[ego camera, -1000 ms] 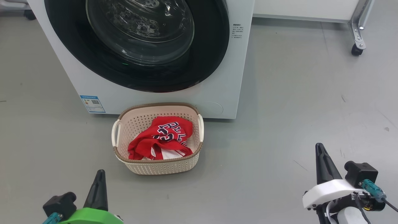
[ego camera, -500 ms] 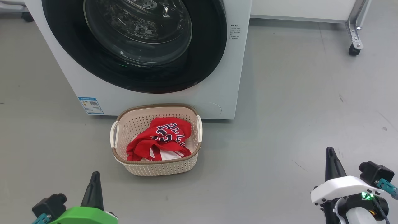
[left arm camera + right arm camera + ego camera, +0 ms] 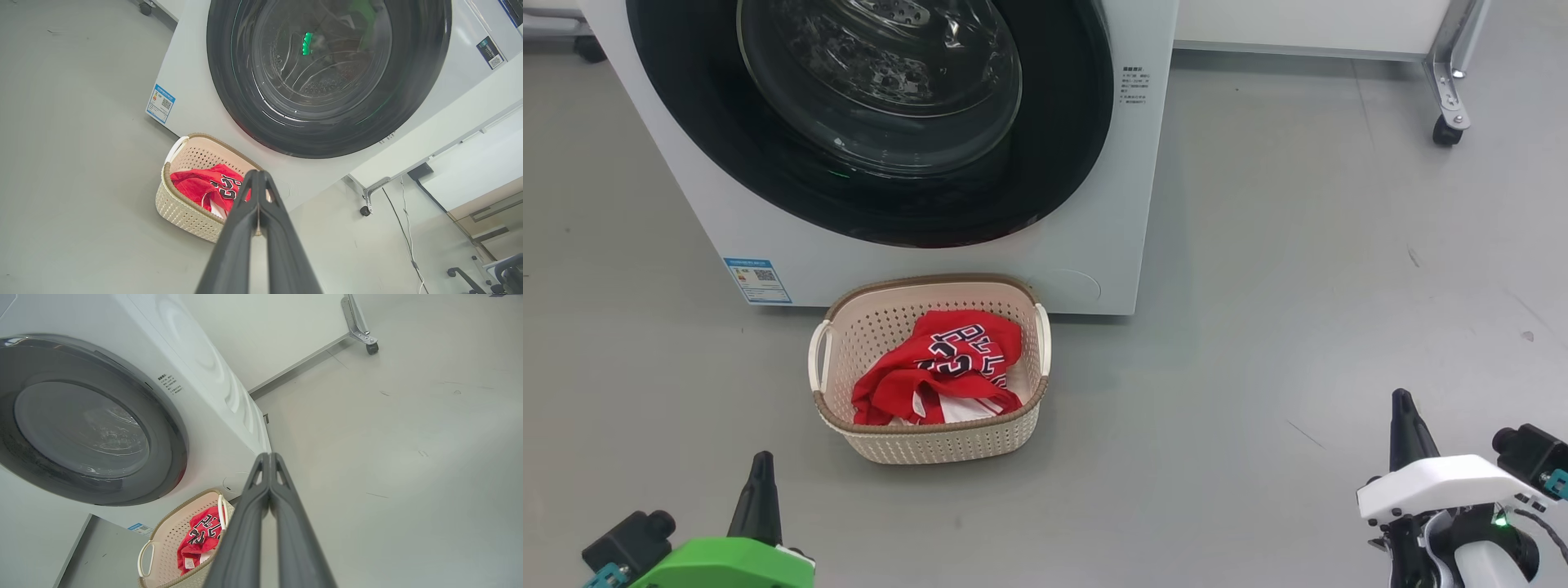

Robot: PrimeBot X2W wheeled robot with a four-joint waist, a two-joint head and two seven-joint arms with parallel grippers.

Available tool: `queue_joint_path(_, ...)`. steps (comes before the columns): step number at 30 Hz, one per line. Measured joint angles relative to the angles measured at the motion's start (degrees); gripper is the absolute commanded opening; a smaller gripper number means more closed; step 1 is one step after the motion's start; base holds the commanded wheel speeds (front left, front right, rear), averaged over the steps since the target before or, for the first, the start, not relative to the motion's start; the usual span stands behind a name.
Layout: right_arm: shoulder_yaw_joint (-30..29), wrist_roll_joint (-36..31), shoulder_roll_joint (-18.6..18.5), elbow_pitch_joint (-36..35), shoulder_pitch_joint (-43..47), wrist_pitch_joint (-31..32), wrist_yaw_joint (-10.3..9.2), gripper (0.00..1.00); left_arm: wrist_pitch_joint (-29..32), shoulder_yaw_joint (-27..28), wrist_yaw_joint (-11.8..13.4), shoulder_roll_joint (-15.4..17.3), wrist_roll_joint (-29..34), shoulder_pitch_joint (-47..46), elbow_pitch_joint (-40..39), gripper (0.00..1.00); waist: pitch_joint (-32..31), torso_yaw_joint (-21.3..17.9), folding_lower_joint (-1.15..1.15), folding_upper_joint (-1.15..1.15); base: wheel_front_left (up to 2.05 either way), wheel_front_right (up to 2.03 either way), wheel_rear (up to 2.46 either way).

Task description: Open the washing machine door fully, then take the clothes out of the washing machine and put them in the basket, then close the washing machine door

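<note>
The left gripper [image 3: 760,465] and right gripper [image 3: 1401,402], jaws clenched on nothing, had been drawn back lower; the washing machine door [image 3: 870,114] was shut; the red jersey [image 3: 956,359] was found in the cream basket [image 3: 939,441]; the task was judged finished.

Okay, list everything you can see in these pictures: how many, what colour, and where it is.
washing machine: one, white, top of the head view, standing on the floor
washing machine door: one, black rim around clear glass, on the machine's front, closed
label: one, blue and white, lower left corner of the machine's front
basket: one, cream with brown rim and white handles, on the floor in front of the machine
clothes: count unclear, red with navy lettering and some white, in the basket
castor: one, black under a metal leg, upper right
floor: grey
left gripper: one, green shell, dark jaws shut, lower left
right gripper: one, white shell, dark jaws shut, lower right
</note>
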Motion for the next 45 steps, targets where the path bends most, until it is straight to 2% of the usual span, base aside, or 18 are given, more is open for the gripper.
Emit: queue_joint_path(45, -6.4, 31.7, 0.8, -0.6, -0.8, 9.0, 2.49, 0.0, 9.2, 5.2, -0.5, 0.1, -27.0, -1.6, -1.8, 0.0, -0.5, -1.3, 0.0, 0.0, 0.0, 0.0, 0.0)
